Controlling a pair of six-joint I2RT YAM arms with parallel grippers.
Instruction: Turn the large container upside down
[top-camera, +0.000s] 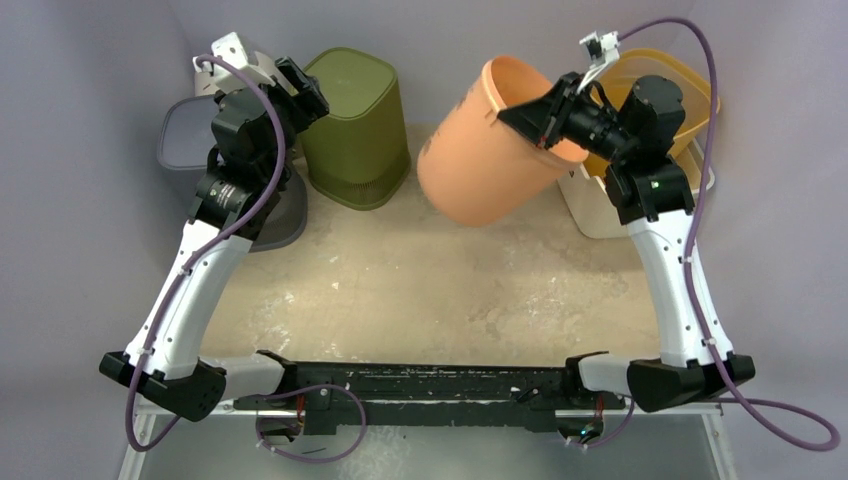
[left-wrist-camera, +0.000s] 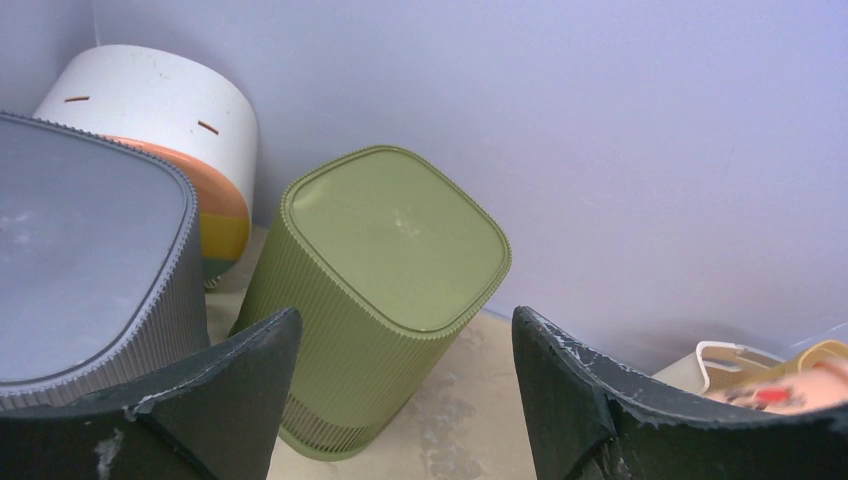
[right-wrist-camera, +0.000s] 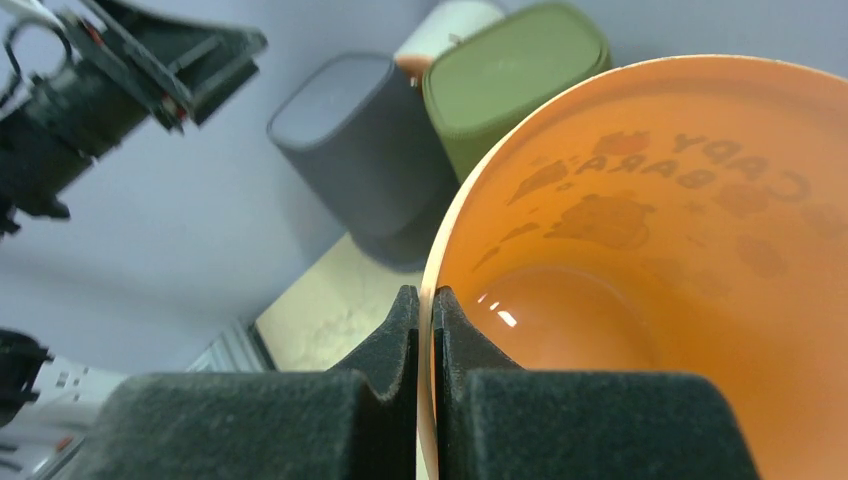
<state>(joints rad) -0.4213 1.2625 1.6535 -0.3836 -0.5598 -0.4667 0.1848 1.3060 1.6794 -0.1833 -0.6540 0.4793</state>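
**Orange bin tipped over, held by its rim**

The pale, scuffed table (top-camera: 400, 290) carries several bins. The orange bin (top-camera: 480, 150) is at 1 o'clock, tilted with its mouth toward 2 o'clock and its base toward 8 o'clock. The green bin (top-camera: 355, 125) stands at 11 o'clock with its closed face up, and the grey bin (top-camera: 185, 135) is just beside it at 10 o'clock. The right gripper (right-wrist-camera: 426, 310) pinches the orange bin's rim, one finger inside and one outside. The left gripper (left-wrist-camera: 405, 315) hovers above the green bin, jaws spread and holding nothing.

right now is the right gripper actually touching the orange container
Touching. The right wrist view shows the right gripper shut on the orange container, its rim wall pinched between both fingers with no gap.
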